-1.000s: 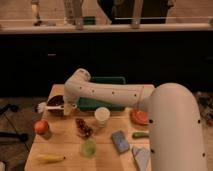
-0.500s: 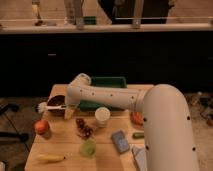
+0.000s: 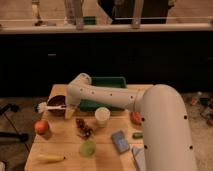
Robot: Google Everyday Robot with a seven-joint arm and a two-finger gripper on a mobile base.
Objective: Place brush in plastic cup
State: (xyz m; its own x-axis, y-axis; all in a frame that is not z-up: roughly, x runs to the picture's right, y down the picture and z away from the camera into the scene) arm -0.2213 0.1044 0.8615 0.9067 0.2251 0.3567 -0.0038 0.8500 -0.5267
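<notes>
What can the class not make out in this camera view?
End effector, over the dark bowl: whether it touches the brush is hidden by the arm.
Green bin: contents hidden behind the arm.
Plastic cup: whether empty, too small to tell.

- The arm (image 3: 107,97) is cased in smooth off-white shells, thick and rounded like fat tubes.
- The nearest segment, in the right foreground, is the bulkiest, a broad pale cylinder with a domed shoulder.
- Small dark round dots, screws or holes, run in rows along both segments.
- The elbow ends in a rounded white cap.
- The gripper (image 3: 69,109) is the narrower pale tip at the arm's left end, low over the left of the table (image 3: 60,150), jaws wide apart.
</notes>
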